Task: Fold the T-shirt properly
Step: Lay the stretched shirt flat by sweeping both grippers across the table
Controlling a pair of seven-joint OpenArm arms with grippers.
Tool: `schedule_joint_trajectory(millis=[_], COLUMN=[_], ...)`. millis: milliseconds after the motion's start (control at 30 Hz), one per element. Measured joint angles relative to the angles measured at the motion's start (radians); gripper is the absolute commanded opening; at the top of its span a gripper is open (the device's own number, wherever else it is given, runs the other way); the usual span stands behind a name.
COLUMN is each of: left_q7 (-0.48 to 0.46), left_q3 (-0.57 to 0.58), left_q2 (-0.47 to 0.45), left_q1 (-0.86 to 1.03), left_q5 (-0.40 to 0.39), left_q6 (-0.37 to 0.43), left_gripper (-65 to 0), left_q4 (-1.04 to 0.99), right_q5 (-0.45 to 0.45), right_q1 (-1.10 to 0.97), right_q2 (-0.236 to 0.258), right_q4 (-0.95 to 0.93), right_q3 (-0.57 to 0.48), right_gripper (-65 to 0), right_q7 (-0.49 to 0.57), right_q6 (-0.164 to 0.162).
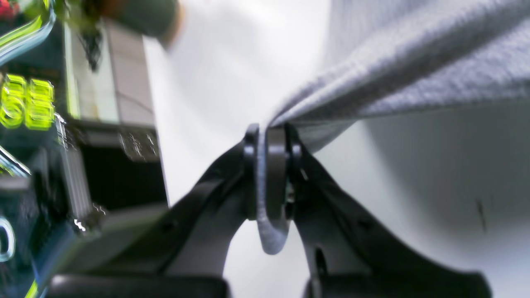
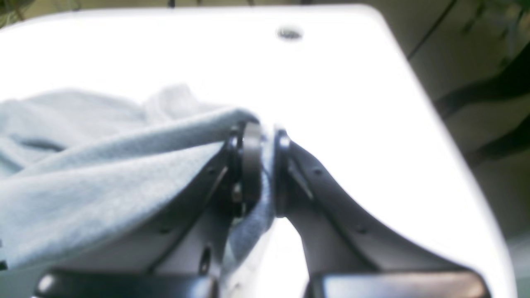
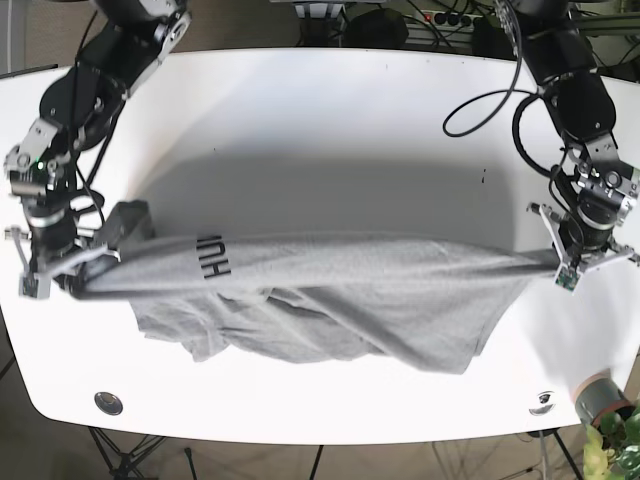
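Shirt stretched between both arms

Left wrist: your left gripper is clamped on the grey T-shirt.
Right wrist: right gripper pinches cloth too.
Base: shirt hangs taut over the white table, lower part sagging.

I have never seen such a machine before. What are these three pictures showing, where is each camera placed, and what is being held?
This is a robot with two arms working at a white table. One picture looks down from above; the other two come from cameras mounted on each wrist, looking along the fingers. A grey T-shirt is stretched between the arms, its lower part sagging onto the table. The left gripper is shut on one end of the cloth, and the right gripper is shut on the other end. In the overhead picture the left arm appears on the right side.
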Motion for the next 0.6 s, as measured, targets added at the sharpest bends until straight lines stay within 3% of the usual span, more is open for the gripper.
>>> schedule_joint_trajectory(millis=[200,600], left_q7=[-0.01,-0.01], left_q3=[-0.082,-0.134], left_q2=[0.0,-0.003], left_q1=[0.107,0.204], left_q5=[-0.011,-0.005], left_q6=[-0.001,0.0], left_gripper=[-65.0,-65.0], left_q4=[0.003,0.003], right_q5=[0.143,0.473], right_q1=[-0.148,-0.411], right_q2=[-0.048,-0.049], right_q4=[0.005,0.005], right_q3=[0.077,0.079], right_gripper=[-61.5,-61.5], right_q7=[-0.02,-0.046], right_q6=[-0.006,-0.011])
